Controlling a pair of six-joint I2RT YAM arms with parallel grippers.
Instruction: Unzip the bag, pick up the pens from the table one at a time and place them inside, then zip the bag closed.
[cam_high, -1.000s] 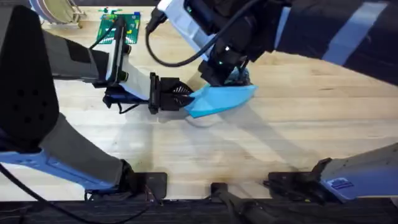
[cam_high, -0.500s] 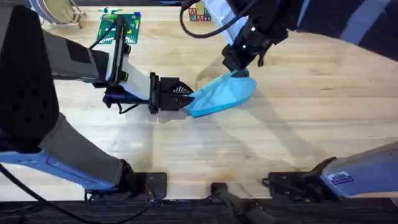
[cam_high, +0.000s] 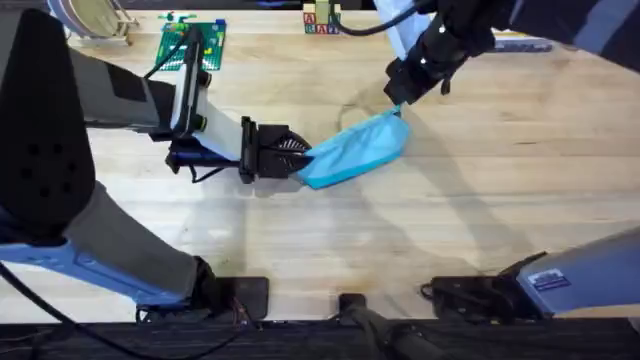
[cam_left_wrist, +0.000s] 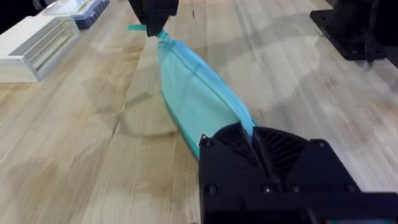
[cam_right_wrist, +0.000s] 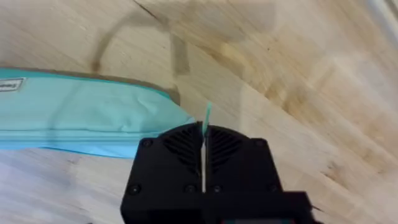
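Since the earlier overhead frame, the right gripper (cam_high: 398, 102) has drawn away from the left one, stretching the soft light-blue fabric pencil pouch (cam_high: 352, 153) flatter between them on the pale wood plank table (cam_high: 500, 190). Left wrist view: the left gripper (cam_left_wrist: 258, 144), jaws clamped on the pouch's near end. Right wrist view: jaws pressed together on the thin teal zipper pull (cam_right_wrist: 206, 116). Light and limp, the pouch likely needs holding at both ends.
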